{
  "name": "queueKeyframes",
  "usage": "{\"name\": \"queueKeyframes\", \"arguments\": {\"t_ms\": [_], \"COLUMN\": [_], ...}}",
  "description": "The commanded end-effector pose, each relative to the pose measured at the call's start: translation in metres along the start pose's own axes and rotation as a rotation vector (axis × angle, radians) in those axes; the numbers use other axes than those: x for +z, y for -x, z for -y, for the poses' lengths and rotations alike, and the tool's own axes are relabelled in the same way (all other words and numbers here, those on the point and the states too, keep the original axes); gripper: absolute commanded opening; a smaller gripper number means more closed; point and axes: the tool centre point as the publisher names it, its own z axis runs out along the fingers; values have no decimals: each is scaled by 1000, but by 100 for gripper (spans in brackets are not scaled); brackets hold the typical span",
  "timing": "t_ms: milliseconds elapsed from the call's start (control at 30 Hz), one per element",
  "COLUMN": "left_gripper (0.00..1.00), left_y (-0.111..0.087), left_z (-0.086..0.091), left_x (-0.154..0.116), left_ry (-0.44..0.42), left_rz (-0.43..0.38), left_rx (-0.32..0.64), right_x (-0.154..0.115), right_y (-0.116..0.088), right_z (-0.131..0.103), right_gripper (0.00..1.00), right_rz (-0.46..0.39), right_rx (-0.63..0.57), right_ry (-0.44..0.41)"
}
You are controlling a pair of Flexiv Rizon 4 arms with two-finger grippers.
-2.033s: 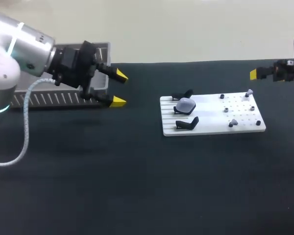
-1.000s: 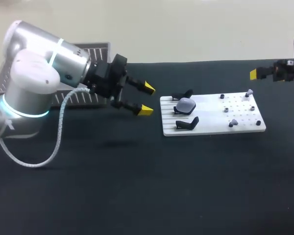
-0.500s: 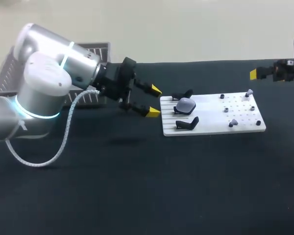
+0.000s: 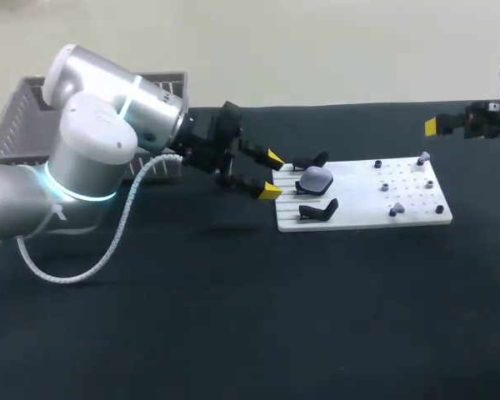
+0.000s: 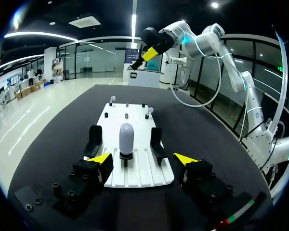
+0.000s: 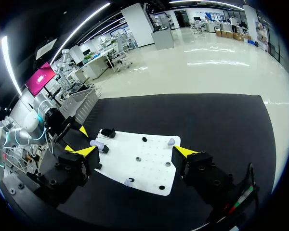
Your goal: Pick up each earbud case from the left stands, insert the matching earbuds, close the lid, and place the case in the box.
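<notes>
The black worktop (image 4: pixel 233 317) carries everything. My left arm (image 4: pixel 92 150) comes in across it from the left, with the grey slatted box (image 4: pixel 17 125) behind it near the far left corner. The white board (image 4: pixel 358 215) lies right of the middle, stands at its left end, pegs at its right.

The left tool (image 4: pixel 272 175) hangs just short of the board's left edge, fingers spread wide and holding nothing. The right tool (image 6: pixel 135 151) sits off beyond the board's right end, likewise wide open and empty. The pale earbud case (image 5: pixel 126 137) rests on the middle stand, straight ahead of the left tool and centred between its yellow tips, with empty black stands (image 4: pixel 310 162) flanking it.

This looks like the approach to grasp the case. To do it well, hold that centring and advance until the tips bracket the case's body. The gaps to the flanking stands look tight, so narrowing the opening first may help. Close gently on the widest part, since the rounded shell could squirt out, and lift straight off the stand before swinging away. The small grey earbuds (image 4: pixel 422 157) on the far pegs wait for the right tool.
</notes>
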Motion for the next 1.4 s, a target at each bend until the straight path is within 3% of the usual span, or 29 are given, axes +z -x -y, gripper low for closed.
{"name": "queueKeyframes", "arguments": {"t_ms": [33,167,867,1400], "left_gripper": [83,74,76,52], "left_y": [-1,-1,-2,2], "left_z": [-10,-14,-28,-26], "left_x": [7,11,31,40], "left_ry": [-19,-28,-72,-74], "left_rz": [-9,-16,-26,-35], "left_rx": [-3,-5,-6,4], "right_x": [0,0,0,0], "right_y": [0,0,0,0], "right_z": [0,0,0,0], "right_gripper": [100,100,100,100], "right_rz": [0,0,0,0], "right_rx": [0,0,0,0], "right_ry": [0,0,0,0]}}
